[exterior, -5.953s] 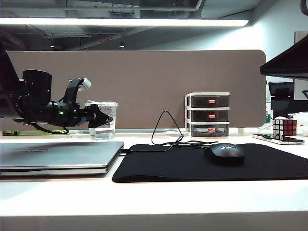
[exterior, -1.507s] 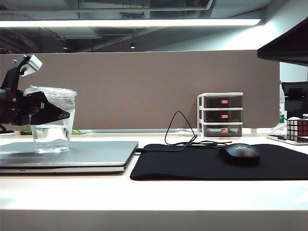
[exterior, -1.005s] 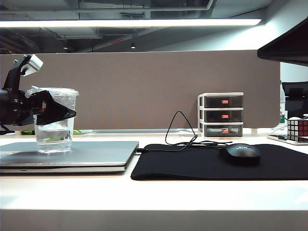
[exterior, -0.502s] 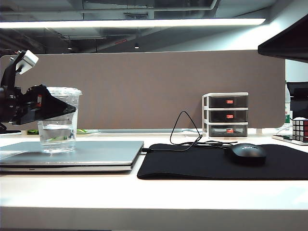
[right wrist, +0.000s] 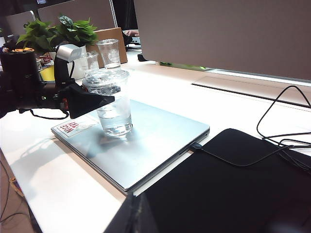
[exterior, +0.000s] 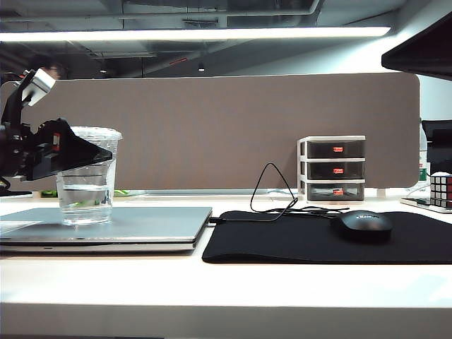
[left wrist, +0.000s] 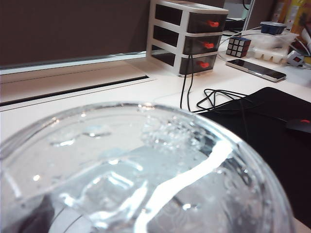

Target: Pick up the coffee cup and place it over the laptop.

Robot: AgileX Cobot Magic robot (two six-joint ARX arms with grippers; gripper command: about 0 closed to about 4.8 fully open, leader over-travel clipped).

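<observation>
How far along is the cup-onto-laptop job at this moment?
Done: the coffee cup stands upright on the closed laptop. In hand: the left gripper, jaws open, flanks the cup's upper part. Left: backing that arm away. The right gripper waits near the mouse pad.

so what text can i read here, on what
white sticker on the slim silver laptop: red print, blurred
red tags on the white three-drawer organizer: too small
logo on the black mouse: unreadable
left tool open around the clear plastic cup; right tool above black pad
</observation>
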